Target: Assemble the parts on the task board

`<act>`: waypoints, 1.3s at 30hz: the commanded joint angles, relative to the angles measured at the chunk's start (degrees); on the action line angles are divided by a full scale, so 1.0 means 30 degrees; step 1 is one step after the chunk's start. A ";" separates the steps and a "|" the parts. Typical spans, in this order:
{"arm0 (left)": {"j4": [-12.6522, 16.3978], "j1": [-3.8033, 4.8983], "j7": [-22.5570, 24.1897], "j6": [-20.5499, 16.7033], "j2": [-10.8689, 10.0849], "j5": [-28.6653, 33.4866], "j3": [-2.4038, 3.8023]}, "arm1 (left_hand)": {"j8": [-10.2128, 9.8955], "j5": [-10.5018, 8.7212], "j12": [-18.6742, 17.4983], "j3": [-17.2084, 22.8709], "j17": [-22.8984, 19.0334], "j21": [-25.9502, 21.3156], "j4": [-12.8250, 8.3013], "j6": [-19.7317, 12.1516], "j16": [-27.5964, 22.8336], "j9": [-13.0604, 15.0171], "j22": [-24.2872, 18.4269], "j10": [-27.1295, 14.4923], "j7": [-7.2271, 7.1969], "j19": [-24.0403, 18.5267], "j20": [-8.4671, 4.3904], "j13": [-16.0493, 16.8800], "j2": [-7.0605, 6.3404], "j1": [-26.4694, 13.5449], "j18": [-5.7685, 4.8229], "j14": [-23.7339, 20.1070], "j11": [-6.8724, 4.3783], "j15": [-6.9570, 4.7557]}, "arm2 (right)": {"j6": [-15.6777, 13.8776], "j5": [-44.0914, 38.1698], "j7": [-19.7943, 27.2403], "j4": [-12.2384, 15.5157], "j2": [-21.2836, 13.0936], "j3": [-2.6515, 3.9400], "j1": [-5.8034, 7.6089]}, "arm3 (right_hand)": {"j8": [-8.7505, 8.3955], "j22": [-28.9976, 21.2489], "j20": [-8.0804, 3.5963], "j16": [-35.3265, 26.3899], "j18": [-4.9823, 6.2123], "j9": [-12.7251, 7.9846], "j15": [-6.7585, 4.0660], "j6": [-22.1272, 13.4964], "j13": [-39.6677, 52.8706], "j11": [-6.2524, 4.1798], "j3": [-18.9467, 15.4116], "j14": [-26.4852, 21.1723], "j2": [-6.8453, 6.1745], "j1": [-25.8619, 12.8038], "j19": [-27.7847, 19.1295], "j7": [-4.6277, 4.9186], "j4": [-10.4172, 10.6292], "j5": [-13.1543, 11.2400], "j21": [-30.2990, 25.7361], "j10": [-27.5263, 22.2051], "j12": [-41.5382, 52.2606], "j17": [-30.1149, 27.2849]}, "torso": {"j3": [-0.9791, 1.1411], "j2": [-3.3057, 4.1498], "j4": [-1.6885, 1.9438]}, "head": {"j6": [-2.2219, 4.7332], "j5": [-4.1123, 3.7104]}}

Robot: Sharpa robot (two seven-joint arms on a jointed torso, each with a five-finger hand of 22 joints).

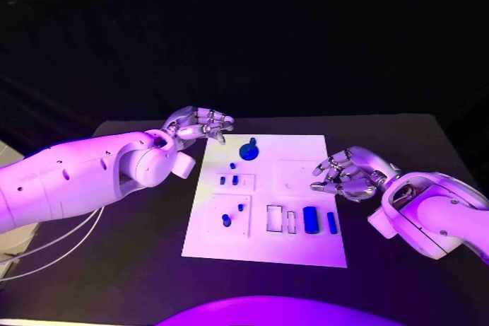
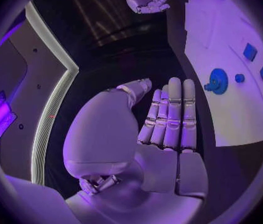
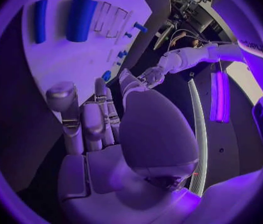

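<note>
2 robot hands flank a white task board [image 1: 306, 249] on a black tabletop [image 1: 408, 138].
Left robot hand [image 1: 201, 124], upper left, and right robot hand [image 1: 345, 176], centre right, are both empty with fingers loosely apart; blue parts [image 1: 309, 219] sit on the board.

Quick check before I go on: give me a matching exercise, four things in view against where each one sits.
Things:
1. left hand
2. right hand
3. round blue part
4. two long blue parts

Places:
A. at the board's right edge
B. off the board's far left corner
C. near right of the task board
D. far end of the board, near the left hand

Pairs: 1-B, 2-A, 3-D, 4-C
</note>
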 commanded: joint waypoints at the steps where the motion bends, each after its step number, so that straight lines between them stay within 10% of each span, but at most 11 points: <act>1: 0.0106 -0.0091 0.0426 0.0108 -0.0052 0.0311 0.0006 | -0.0035 -0.0039 0.0077 0.0016 0.0024 -0.0117 0.0146 -0.0136 0.0037 -0.0013 -0.0027 -0.0110 0.0046 0.0149 0.0030 0.0021 0.0004 -0.0151 0.0243 -0.0001 0.0025 0.0107 | 0.0679 0.1594 -0.0518 0.0444 -0.0572 -0.0081 0.0010 | 0.1227 0.2112 -0.0329 0.0952 -0.0558 0.0581 -0.0352 -0.0076 0.5406 -0.0869 -0.0846 0.0961 0.0140 -0.0438 0.0609 -0.0420 -0.0201 -0.0131 0.2210 0.0720 0.4700 0.2513 | 0.0056 -0.0125 -0.0190 | 0.0257 -0.0935; 3: 0.0136 -0.0168 0.0429 0.0120 -0.0082 0.0332 0.0006 | -0.0035 -0.0039 0.0077 0.0016 0.0024 -0.0117 0.0146 -0.0136 0.0037 -0.0013 -0.0027 -0.0110 0.0046 0.0149 0.0030 0.0021 0.0004 -0.0151 0.0243 -0.0001 0.0025 0.0107 | 0.0717 0.0720 -0.1062 0.0869 -0.1228 -0.0177 -0.0003 | 0.3020 0.3133 -0.0418 0.2530 -0.0992 0.1405 -0.0336 -0.0742 1.4292 -0.0800 -0.1955 0.1890 0.0725 -0.0655 0.1157 -0.0493 0.0050 -0.0126 0.5450 0.2381 1.1034 0.6746 | 0.0067 -0.0171 -0.0230 | 0.0321 -0.1384; 8: 0.0246 -0.0247 0.0284 0.0270 -0.0176 0.0350 0.0006 | -0.0025 -0.0017 0.0090 0.0021 0.0030 -0.0167 0.0211 -0.0134 0.0038 -0.0009 -0.0062 -0.0118 0.0038 0.0163 0.0036 0.0024 0.0055 -0.0182 0.0245 -0.0009 0.0021 0.0107 | 0.1675 -0.1634 -0.2576 0.1253 -0.1781 -0.0324 -0.0115 | 0.4394 0.4149 -0.0523 0.3747 -0.1541 0.1827 -0.0529 -0.0479 2.1276 -0.1060 -0.3445 0.2633 0.1624 -0.2576 0.1775 -0.0795 0.0080 -0.0115 0.9292 0.5725 1.5354 1.0194 | 0.0082 -0.0181 -0.0309 | 0.0582 -0.2185; 23: 0.0451 -0.0287 0.0118 0.0435 -0.0348 0.0359 0.0006 | -0.0065 -0.0005 0.0118 -0.0037 0.0123 -0.0308 0.0351 -0.0284 0.0179 -0.0029 -0.0179 -0.0215 0.0058 0.0299 0.0044 0.0027 0.0030 -0.0242 0.0261 0.0119 0.0029 0.0100 | 0.2377 -0.6204 -0.5704 0.1332 -0.0541 -0.0539 -0.0950 | 0.4323 0.4582 -0.0555 0.4024 -0.1871 0.1686 -0.0485 -0.0689 2.3687 -0.1026 -0.4267 0.2827 0.1787 -0.2688 0.2084 -0.0745 0.0126 -0.0115 1.1501 0.7047 1.6726 1.1086 | -0.0021 -0.0162 -0.0353 | 0.0083 -0.2499; 39: 0.0537 -0.0289 0.0191 0.0816 -0.0386 0.0460 0.0007 | -0.0059 -0.0005 0.0130 -0.0049 0.0141 -0.0337 0.0376 -0.0288 0.0194 -0.0027 -0.0201 -0.0222 0.0059 0.0317 0.0047 0.0030 0.0025 -0.0251 0.0258 0.0108 0.0033 0.0107 | 0.1633 -0.6858 -0.6669 0.0603 0.1302 -0.0557 -0.1877 | 0.4613 0.4632 -0.0529 0.4024 -0.1906 0.1883 -0.0501 -0.0415 2.3509 -0.1072 -0.5198 0.2827 0.1780 -0.4020 0.2106 -0.0822 0.0180 -0.0104 1.1787 0.6865 1.6530 1.1086 | 0.0045 -0.0117 -0.0410 | 0.0000 -0.2416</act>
